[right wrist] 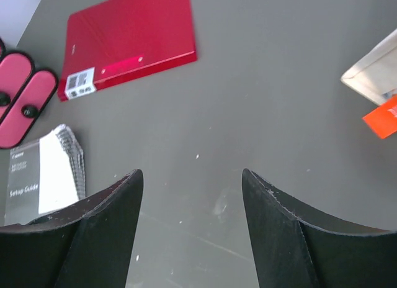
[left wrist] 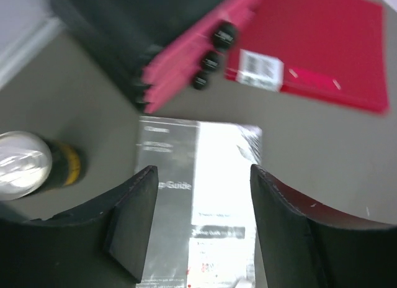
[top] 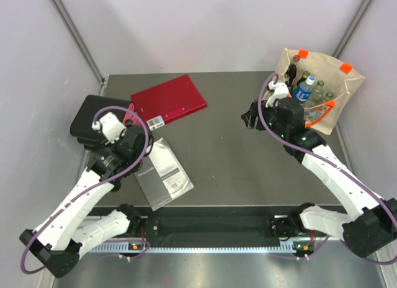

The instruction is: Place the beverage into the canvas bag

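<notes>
Top view, canvas bag [top: 349,84]: upright at the far right corner of the bench [top: 229,151], mouth open.
Top view, bottles [top: 304,88]: several standing inside the canvas bag.
Left wrist, left tool [left wrist: 201,170]: spread, empty, above a booklet [left wrist: 223,157].
Left wrist, silver-ended drink can: on the bench beside the left tool, untouched.
Right wrist, right tool [right wrist: 190,173]: spread, empty, over the bench surface.

Counts by kind
One canvas bag [top: 347,83] holding at least three bottles [top: 305,86]; one drink can [left wrist: 25,164] left of the left pincer [left wrist: 201,173]; one each: red folder [top: 169,99], booklet [top: 162,173], black case [top: 90,114].
</notes>
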{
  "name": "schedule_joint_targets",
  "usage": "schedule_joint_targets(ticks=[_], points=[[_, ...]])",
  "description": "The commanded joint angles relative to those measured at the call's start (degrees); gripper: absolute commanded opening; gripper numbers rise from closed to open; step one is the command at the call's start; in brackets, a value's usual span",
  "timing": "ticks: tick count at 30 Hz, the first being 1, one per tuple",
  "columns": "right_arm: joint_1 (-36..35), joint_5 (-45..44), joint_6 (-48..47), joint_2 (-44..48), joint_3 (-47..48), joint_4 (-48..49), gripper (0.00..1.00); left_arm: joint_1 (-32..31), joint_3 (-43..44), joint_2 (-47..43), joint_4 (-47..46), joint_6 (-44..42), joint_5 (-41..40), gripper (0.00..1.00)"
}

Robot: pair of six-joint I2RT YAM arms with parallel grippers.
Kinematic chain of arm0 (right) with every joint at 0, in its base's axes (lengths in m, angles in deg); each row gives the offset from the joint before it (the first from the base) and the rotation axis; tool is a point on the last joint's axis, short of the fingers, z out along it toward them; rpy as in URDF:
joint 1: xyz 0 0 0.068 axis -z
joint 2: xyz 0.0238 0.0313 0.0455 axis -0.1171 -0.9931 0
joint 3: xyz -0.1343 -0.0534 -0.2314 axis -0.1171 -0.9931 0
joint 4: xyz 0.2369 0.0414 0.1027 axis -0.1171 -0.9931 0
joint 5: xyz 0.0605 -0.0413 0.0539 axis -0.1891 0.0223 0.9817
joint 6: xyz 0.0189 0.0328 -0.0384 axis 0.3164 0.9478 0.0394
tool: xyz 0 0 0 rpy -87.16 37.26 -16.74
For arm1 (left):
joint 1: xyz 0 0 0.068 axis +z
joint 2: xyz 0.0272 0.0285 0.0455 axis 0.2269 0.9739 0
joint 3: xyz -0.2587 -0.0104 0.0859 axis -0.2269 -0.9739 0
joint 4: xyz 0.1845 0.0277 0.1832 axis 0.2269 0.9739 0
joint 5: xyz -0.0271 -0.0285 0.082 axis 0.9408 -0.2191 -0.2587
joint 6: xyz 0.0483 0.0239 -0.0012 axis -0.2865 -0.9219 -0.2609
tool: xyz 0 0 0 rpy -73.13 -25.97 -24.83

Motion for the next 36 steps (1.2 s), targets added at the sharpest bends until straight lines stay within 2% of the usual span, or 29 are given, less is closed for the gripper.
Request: schedule_joint_targets(ticks=[1,2,4,9,14,19,23,24,25,27,28,29,30,31,34,35,36], points=[[-1.59,0.41,0.91,2.33,-2.08,7.13,0.64,0.6,4.82,2.49,21.26,25.79,-16.78,0.68],[-1.68,0.59,0.83,2.25,-2.61,7.39,0.65,0.77,4.83,2.93,27.81,28.99,-17.94,0.68],[-1.68,1.2,0.74,2.16,-3.93,8.27,0.65,0.95,4.13,3.11,31.72,34.01,-20.4,0.68],[-1.86,2.34,1.0,2.42,-6.04,10.21,0.65,2.26,0.62,1.18,31.66,37.36,-20.06,0.7],[-2.21,2.44,1.26,2.42,-6.66,10.3,0.65,7.09,-3.61,0.92,31.74,40.88,-18.57,0.7],[-2.38,2.17,1.44,3.21,-7.89,11.08,0.65,13.33,-2.56,2.49,31.66,37.3,-20.05,0.72],[-3.17,3.66,1.88,2.16,-10.0,16.26,0.65,14.75,-0.28,3.82,30.7,33.6,-24.53,0.72],[-3.78,5.67,1.97,1.46,-10.43,19.49,0.66,14.75,0.77,3.82,28.34,30.63,-25.24,0.72],[-6.14,6.64,1.36,0.67,-10.35,21.44,0.65,14.75,1.13,2.95,24.14,19.99,-25.77,0.73],[-9.84,7.18,-0.05,-2.4,-9.91,28.35,0.65,14.75,1.92,1.37,12.98,10.7,-25.07,0.73],[-14.03,7.27,-1.27,-3.89,-9.82,31.53,0.66,14.75,2.01,-0.82,8.58,-0.57,-22.11,0.74],[-15.9,7.44,-1.55,-7.21,-9.82,35.31,0.66,14.83,2.28,-2.23,3.84,-7.03,-19.47,0.76],[-19.31,7.7,-1.46,-9.25,-9.39,42.57,0.66,14.75,2.45,-5.2,-5.25,-12.41,-16.66,0.77],[-20.83,8.14,-0.85,-11.53,-8.77,45.95,0.66,14.75,2.54,-6.89,-8.91,-20.64,-9.67,0.77],[-25.48,9.72,2.22,-22.07,-3.86,57.73,0.66,14.66,4.47,-12.08,-18.86,-29.56,3.19,0.78],[-26.72,10.16,2.67,-28.19,-2.02,60.11,0.66,14.75,5.08,-12.96,-20.36,-30.3,9.85,0.78],[-27.95,10.95,2.76,-31.12,2.35,63.35,0.66,14.75,7.09,-13.49,-21.59,-30.39,11.83,0.81]])
